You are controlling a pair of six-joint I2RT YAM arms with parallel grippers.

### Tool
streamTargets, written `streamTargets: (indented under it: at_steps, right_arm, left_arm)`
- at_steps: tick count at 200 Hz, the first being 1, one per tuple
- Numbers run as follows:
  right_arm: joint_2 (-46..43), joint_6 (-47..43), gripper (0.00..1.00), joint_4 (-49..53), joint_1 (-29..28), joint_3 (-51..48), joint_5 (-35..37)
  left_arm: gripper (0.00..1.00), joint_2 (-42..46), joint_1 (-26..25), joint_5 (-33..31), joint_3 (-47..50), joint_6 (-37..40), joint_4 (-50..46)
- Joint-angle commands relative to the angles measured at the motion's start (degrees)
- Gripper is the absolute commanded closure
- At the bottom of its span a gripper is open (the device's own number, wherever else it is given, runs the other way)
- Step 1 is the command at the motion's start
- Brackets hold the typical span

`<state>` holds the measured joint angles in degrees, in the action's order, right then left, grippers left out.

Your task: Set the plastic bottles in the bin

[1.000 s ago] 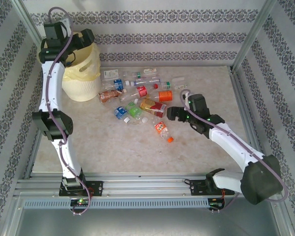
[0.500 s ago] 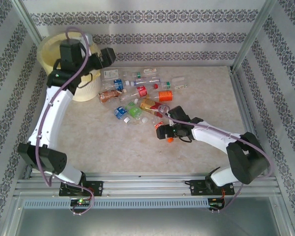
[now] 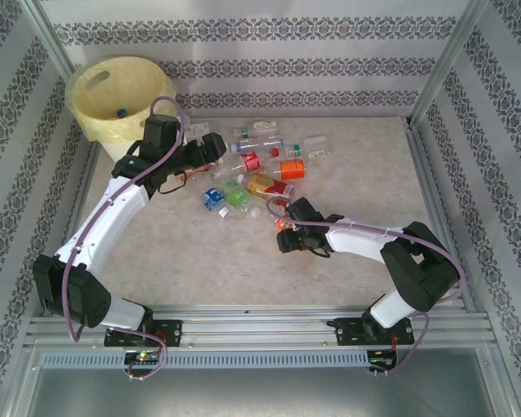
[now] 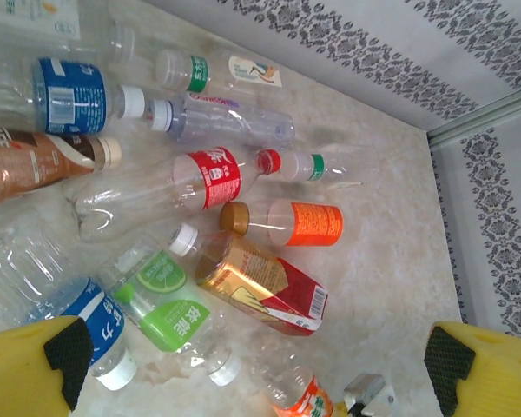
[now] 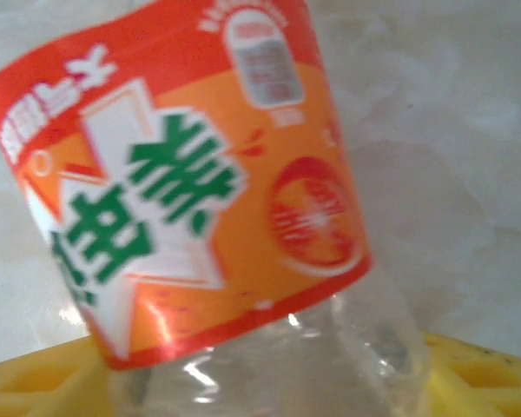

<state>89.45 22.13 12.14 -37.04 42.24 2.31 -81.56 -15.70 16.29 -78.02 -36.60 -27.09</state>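
- The bin [image 3: 143,87] is seen nearly empty; most plastic bottles [image 3: 250,162] are left scattered on the desk [image 3: 174,252].
- The left jaws are spread, empty.
- The right jaws are set around an orange-labelled bottle [image 5: 200,200]; grip cannot be told.

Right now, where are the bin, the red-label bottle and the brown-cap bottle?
bin [image 3: 100,130]: top view, front wall.
red-label bottle [image 4: 213,176]: left wrist view, on the label.
brown-cap bottle [image 4: 306,223]: left wrist view, on the orange label.

1 bin [image 3: 100,130], roughly 13 plastic bottles [image 3: 265,185] lying on the table [image 3: 373,174], and 2 arms [image 3: 113,217].
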Motion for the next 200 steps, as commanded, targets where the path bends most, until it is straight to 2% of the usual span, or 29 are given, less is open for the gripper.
streamTargets:
  at_steps: [1, 36, 73, 110, 136, 149, 172, 200]
  right_arm:
    - [-0.15, 0.04, 0.38, -1.86, -0.78, -0.92, 2.75]
    - [-5.94, 0.48, 0.48, -3.28, -0.9, -1.68, 2.91]
    - [-13.63, 1.07, 0.53, -7.06, -0.49, -0.89, 1.1]
    - [-16.06, 5.04, 0.53, -17.38, 2.17, 0.16, -5.81]
    - [-15.17, 7.66, 0.53, -26.48, 4.07, 0.65, -11.91]
    - [-14.45, 7.95, 0.53, -30.02, 4.52, 1.31, -14.79]
    - [-13.14, 7.86, 0.53, -33.13, 4.87, 3.22, -18.44]
    - [-10.98, 7.58, 0.53, -33.81, 4.78, 6.02, -21.82]
  left_arm:
    - [0.0, 2.53, -0.19, 1.53, 2.68, -2.17, 4.59]
    - [0.0, 2.2, -0.17, 3.88, 5.26, -3.46, 7.64]
    - [0.0, 0.35, -0.39, 12.66, 6.39, -3.71, 12.98]
    - [0.0, 0.47, -2.4, 18.77, 9.53, -3.94, 21.83]
    - [0.0, -0.54, -4.19, 25.69, 10.13, -3.8, 27.29]
    - [0.0, -0.88, -5.44, 25.41, 9.67, -2.6, 26.93]
    - [0.0, -1.6, -6.85, 20.84, 8.87, -1.79, 25.15]
    - [0.0, -5.31, -7.96, 23.73, 5.98, -2.16, 25.74]
